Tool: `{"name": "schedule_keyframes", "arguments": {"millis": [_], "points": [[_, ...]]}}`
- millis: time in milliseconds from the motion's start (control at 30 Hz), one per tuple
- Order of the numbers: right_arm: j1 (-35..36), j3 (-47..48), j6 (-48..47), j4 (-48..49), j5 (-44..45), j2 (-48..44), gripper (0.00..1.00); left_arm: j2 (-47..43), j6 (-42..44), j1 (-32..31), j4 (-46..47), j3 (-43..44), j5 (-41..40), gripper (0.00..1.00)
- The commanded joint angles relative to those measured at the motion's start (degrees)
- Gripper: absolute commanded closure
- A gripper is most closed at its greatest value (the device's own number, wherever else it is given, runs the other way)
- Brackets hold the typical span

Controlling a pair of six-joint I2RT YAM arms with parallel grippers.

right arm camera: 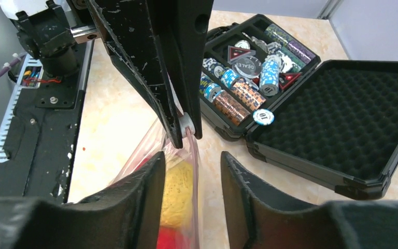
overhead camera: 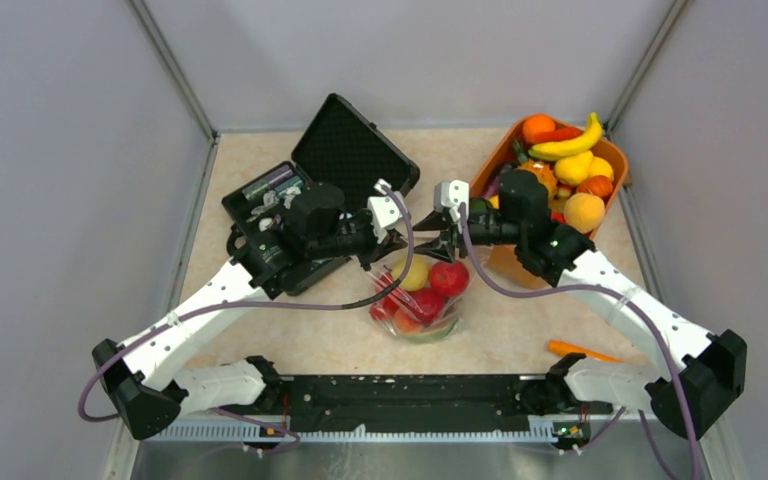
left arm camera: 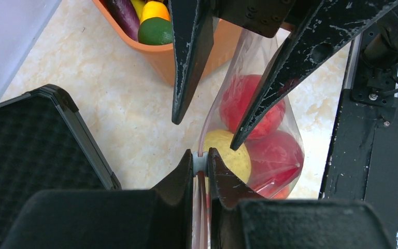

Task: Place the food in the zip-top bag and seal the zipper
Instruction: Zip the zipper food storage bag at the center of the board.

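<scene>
Both arms meet: left gripper [left arm camera: 200, 158] pinches zip-top bag [left arm camera: 285, 150], right gripper [right arm camera: 192, 158] straddles it

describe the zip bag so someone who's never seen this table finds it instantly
On the table, look between the open black case and the orange tub. The zip-top bag, pinched by the left tool, is the only clear pouch, with red and yellow fruit showing inside.
</scene>
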Motion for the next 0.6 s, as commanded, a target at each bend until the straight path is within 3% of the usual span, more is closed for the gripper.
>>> {"name": "schedule_keyframes", "arguments": {"millis": [0,300,567], "points": [[1.34,1.60,0.26,2.55,0.69,0.37,0.61,0.04,-0.99,0.10,3.66,1.18,1.14,1.00],[1.63,-1.35,0.29,5.26,4.35,-1.25,0.98,-0.20,-0.94,0.03,3.53,1.06,1.10,1.00],[1.63,-5.63,1.37,7.73,6.17,-4.22,1.00,-0.72,-0.19,0.06,1.97,-0.72,-3.77,1.00]]}}
